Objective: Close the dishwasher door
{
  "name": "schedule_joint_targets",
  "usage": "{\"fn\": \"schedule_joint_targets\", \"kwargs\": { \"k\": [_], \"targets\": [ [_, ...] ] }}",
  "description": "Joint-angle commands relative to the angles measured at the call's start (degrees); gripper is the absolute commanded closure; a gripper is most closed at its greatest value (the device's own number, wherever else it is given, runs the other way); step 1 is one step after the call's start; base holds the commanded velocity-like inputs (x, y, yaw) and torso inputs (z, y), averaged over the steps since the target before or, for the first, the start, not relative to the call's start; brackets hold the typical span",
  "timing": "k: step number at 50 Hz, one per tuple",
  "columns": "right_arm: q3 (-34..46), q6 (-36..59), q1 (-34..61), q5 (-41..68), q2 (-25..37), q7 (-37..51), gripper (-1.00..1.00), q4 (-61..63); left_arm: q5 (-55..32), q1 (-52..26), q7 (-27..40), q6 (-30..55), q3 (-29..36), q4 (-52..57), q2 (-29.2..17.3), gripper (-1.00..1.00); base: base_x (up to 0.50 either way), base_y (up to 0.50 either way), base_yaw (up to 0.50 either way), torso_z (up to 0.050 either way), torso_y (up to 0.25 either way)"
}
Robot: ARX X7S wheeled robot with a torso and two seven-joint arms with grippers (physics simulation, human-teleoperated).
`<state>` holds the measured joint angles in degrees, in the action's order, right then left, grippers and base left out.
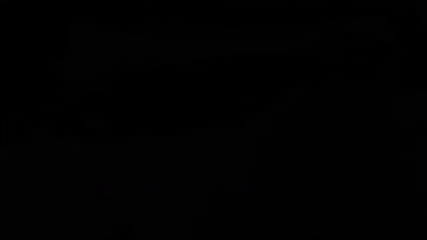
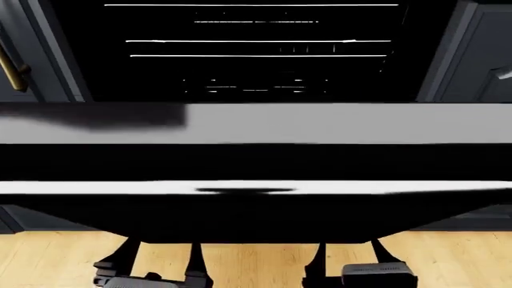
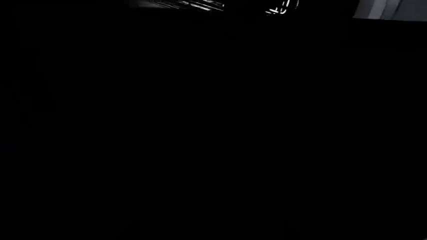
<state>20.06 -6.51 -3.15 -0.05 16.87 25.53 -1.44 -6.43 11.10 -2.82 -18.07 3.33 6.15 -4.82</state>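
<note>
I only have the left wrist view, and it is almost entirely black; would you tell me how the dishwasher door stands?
Observer: In the head view the large glossy black dishwasher door with its grey inner face lies open, lowered toward the robot.
Operator: Where are the pincers?
Observer: Both the left pincer and the right pincer reach under its near edge, above the pale wooden floor.
Operator: Are they gripping anything?
Observer: Nothing visible; their fingers stand apart, tips hidden beneath the door.

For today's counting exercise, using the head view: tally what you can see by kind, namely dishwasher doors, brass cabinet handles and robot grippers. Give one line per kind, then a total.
Dishwasher door: 1
Brass cabinet handle: 1
Robot grippers, the left gripper and the right gripper: 2
Total: 4
</note>
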Motion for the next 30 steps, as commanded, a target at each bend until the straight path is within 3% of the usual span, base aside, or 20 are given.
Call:
{"fn": "schedule_joint_targets", "kwargs": {
  "k": [1, 10, 21, 30],
  "targets": [
    [-0.62, 8.81, 0.93, -0.42, 1.65, -0.01, -1.0, 9.5, -0.78, 0.02, 1.86, 4.7, 1.2, 7.08, -1.22, -1.0, 0.0, 0.0, 0.0, 0.0, 0.0],
    [-1.25, 18.31, 7.22, 1.0, 1.66, -2.04, -1.0, 14.15, -0.8, -1.61, 3.65, 9.79, 2.22, 12.33, -1.81, -1.0, 0.0, 0.0, 0.0, 0.0, 0.0],
    [-2.2, 22.27, 15.35, 3.22, 0.94, -4.46, -1.0, 9.76, -1.37, -14.57, 7.68, 25.89, 4.09, 13.5, 0.04, -1.0, 0.0, 0.0, 0.0, 0.0, 0.0],
    [-3.67, 24.75, 19.81, 5.16, 1.19, -5.78, -1.0, 8.26, -1.55, -20.12, 9.41, 30.13, 5.59, 11.89, 0.59, -1.0, 0.0, 0.0, 0.0, 0.0, 0.0]
  ]
}}
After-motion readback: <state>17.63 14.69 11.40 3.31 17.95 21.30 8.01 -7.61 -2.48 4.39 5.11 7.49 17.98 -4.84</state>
